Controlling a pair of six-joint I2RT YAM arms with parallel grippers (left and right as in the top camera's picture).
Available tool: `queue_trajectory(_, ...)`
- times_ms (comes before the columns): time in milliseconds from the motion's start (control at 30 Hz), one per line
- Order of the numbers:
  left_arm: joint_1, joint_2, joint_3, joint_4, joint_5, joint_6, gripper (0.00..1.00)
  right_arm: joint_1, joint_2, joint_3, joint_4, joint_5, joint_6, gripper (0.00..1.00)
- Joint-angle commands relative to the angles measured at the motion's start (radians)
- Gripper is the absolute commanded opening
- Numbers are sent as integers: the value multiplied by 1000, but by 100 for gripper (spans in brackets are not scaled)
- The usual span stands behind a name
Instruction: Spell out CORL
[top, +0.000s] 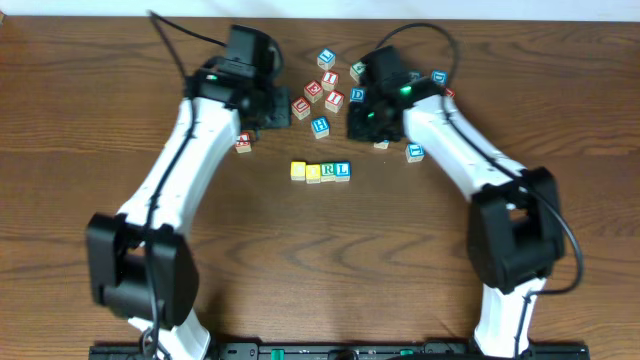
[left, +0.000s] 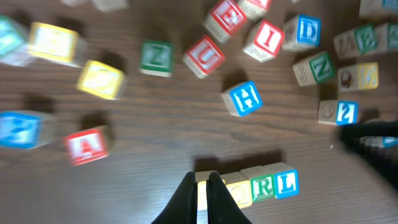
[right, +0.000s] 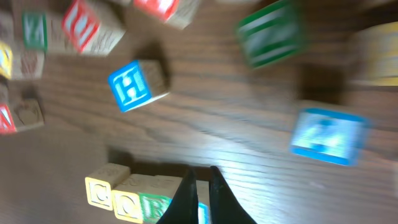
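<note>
Four letter blocks stand in a row mid-table: yellow C (top: 298, 171), yellow O (top: 313, 173), green R (top: 328, 171), blue L (top: 342, 171). My left gripper (top: 280, 114) hangs behind the row's left end, shut and empty. In the left wrist view its fingers (left: 199, 186) cover the C, while O (left: 239, 191), R (left: 262, 185) and L (left: 285, 183) show. My right gripper (top: 360, 122) hangs behind the row's right end, shut and empty. In the right wrist view its fingers (right: 199, 186) cover most of the L, while C (right: 99, 190), O (right: 127, 203) and R (right: 155, 209) show.
Several loose letter blocks lie behind the row, between the two grippers, among them a blue H (top: 319, 126). A red A block (top: 243, 143) lies to the left under the left arm. A blue block (top: 415, 152) lies to the right.
</note>
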Motion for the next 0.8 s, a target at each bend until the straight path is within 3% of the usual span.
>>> queue_trajectory(0,-41,90,18,26,-1,-24,7,-50,-135,39,-45,87,3,10)
queue_trajectory(333,-92,247,18,53,-105,-101,7,-114,-172,38,-154,130,-41,15)
queue_trajectory(767,-93,270,-24,26,-110,-107,7,-113,-172,37,-164,150,-42,19)
